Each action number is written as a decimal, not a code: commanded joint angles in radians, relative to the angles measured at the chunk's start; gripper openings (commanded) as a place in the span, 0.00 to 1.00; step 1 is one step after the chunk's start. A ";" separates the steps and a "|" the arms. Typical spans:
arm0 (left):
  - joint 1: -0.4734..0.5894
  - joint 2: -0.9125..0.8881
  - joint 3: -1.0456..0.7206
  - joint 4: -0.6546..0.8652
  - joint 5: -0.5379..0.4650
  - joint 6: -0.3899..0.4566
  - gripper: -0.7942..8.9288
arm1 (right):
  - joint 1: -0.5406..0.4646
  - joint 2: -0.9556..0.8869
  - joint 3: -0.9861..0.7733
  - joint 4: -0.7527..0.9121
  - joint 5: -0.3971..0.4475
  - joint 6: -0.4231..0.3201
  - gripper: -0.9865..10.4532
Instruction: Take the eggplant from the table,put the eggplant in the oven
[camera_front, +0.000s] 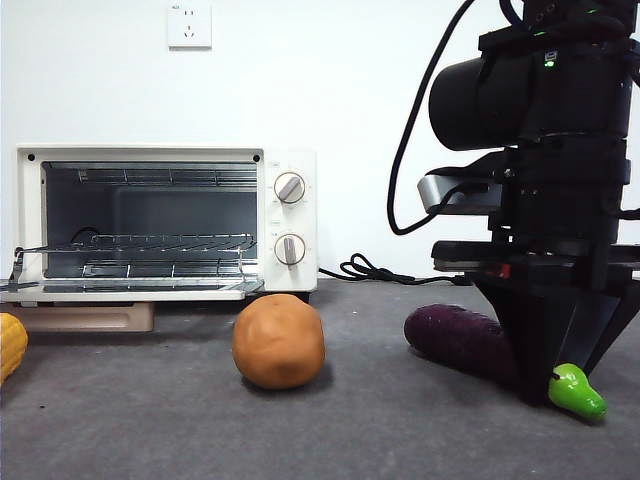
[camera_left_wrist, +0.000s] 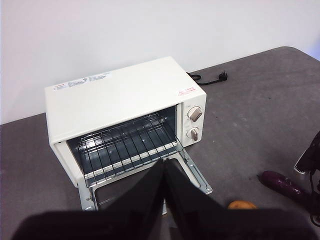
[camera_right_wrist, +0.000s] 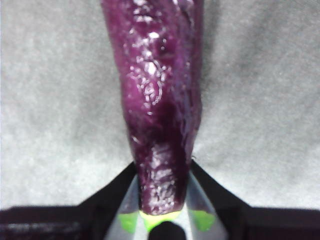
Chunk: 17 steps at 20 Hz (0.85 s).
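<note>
The dark purple eggplant (camera_front: 455, 340) lies on the grey table (camera_front: 150, 430) at the right, its green stem cap (camera_front: 577, 392) pointing toward the front. My right gripper (camera_front: 533, 375) stands straight down over it, its jaws pressed against both sides of the eggplant (camera_right_wrist: 160, 100) close to the stem end. The cream-white oven (camera_front: 295, 165) sits at the back left with its door (camera_front: 130, 288) folded down and the wire rack (camera_front: 150, 243) bare. My left gripper (camera_left_wrist: 164, 172) hangs high above the oven (camera_left_wrist: 115, 95), shut and holding nothing.
An orange-brown ball-like item (camera_front: 278, 342) rests between the oven and the eggplant. A yellow-orange ridged item (camera_front: 10, 345) peeks in at the left edge. A black power cable (camera_front: 375, 270) runs along the wall behind the oven.
</note>
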 joint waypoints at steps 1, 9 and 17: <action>0.000 0.001 -0.001 0.000 -0.002 0.013 0.08 | 0.007 -0.029 -0.011 0.016 -0.032 -0.003 0.07; 0.000 0.021 -0.001 0.002 -0.001 0.013 0.08 | 0.008 -0.229 0.143 -0.083 -0.433 -0.026 0.08; 0.000 0.027 -0.001 0.004 0.006 0.013 0.08 | 0.156 -0.092 0.347 0.040 -0.659 0.066 0.08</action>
